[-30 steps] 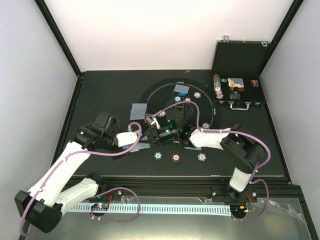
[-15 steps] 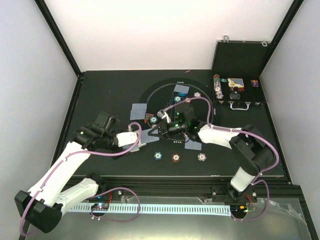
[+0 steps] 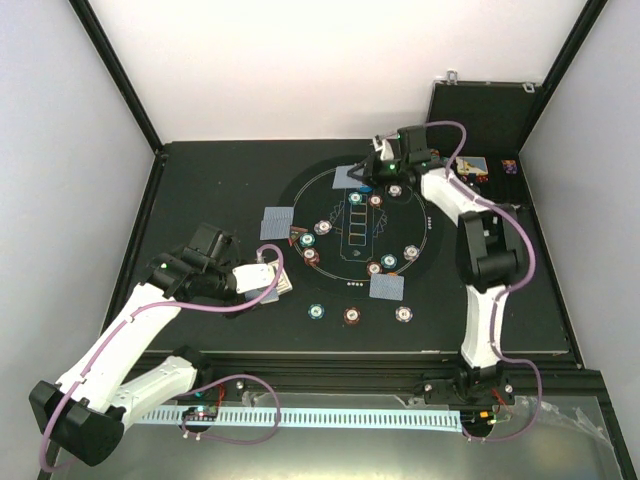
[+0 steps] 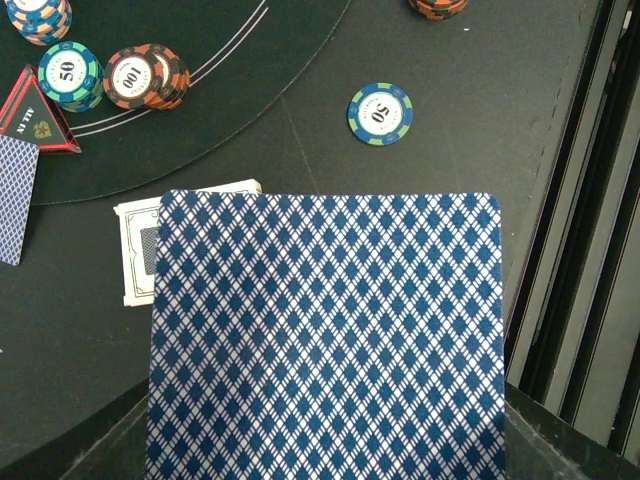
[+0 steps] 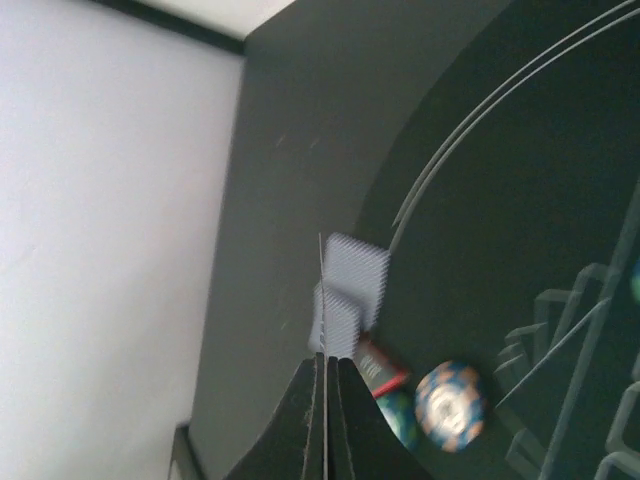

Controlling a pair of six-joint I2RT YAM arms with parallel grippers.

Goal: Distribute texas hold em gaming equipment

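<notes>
My left gripper (image 3: 272, 281) is shut on a deck of cards; its top card's blue patterned back (image 4: 325, 335) fills the left wrist view and hides the jaws. A 50 chip (image 4: 380, 112), a 100 chip stack (image 4: 140, 78) and a red triangle (image 4: 35, 115) lie beyond it. My right gripper (image 3: 368, 172) reaches over the far edge of the round black mat (image 3: 425, 225). Its fingers (image 5: 305, 400) are shut on one playing card (image 5: 321, 290), seen edge-on. Two cards (image 5: 352, 280) lie below it, with the same red triangle (image 5: 380, 365) and a chip (image 5: 450, 400) beside them.
Cards lie at the mat's far side (image 3: 348, 178), left (image 3: 276, 218) and near side (image 3: 387, 287). Several chips sit on the mat, and three chips (image 3: 351, 316) lie in front of it. An open black case (image 3: 470, 185) stands at the back right.
My right arm swung from the middle, next to the left gripper's deck, out to the far edge of the mat, carrying a card. The left arm has not moved.
</notes>
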